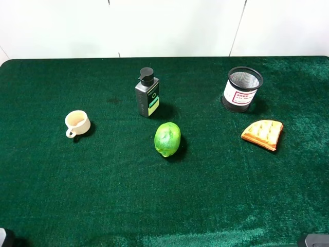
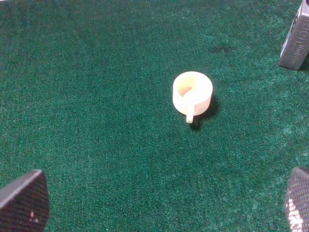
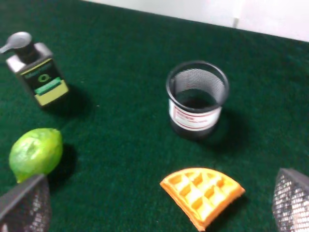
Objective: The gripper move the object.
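Both left claw (image 2: 159,203) and right claw (image 3: 158,205) gape wide, empty. The boxy grey pump bottle (image 1: 147,95) stands upright, far beyond them

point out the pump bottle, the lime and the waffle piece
pump bottle (image 1: 152,104), exterior high view, on its front label
lime (image 1: 167,139), exterior high view, middle of its peel
waffle piece (image 1: 262,133), exterior high view, on its gridded top

On the dark grey rectangular pump bottle (image 1: 147,95), upper middle of the frame, there is a green ring-like mark, perhaps a Q; the finer print is illegible. The black mesh cylinder cup (image 1: 241,90), upper right, has a white label (image 1: 236,95) with red characters too blurred to read.
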Robot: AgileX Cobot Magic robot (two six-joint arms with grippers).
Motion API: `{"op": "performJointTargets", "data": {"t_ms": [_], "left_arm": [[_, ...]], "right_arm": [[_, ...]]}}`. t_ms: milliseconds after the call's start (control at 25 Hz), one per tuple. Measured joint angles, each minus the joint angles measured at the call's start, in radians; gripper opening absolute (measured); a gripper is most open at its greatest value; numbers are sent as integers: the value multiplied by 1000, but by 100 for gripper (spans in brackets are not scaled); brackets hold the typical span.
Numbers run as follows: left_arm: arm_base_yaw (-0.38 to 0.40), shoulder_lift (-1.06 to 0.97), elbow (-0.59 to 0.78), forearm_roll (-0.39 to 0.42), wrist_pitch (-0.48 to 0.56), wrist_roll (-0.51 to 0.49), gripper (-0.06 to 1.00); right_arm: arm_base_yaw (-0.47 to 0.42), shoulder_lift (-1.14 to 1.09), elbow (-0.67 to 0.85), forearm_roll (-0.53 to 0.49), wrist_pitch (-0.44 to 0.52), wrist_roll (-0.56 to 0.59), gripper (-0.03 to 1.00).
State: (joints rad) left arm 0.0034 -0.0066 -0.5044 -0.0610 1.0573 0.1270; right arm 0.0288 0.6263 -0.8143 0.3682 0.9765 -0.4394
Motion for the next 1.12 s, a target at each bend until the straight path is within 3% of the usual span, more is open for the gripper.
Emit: {"op": "performJointTargets", "data": {"t_ms": [600, 1120], "left_arm": [[0, 0, 0, 0, 0, 0, 99], [0, 0, 0, 0, 0, 0, 99]], "right_arm": [[325, 482, -365, -39, 23, 7, 69], [612, 870, -763, -247, 135, 302, 69]]}}
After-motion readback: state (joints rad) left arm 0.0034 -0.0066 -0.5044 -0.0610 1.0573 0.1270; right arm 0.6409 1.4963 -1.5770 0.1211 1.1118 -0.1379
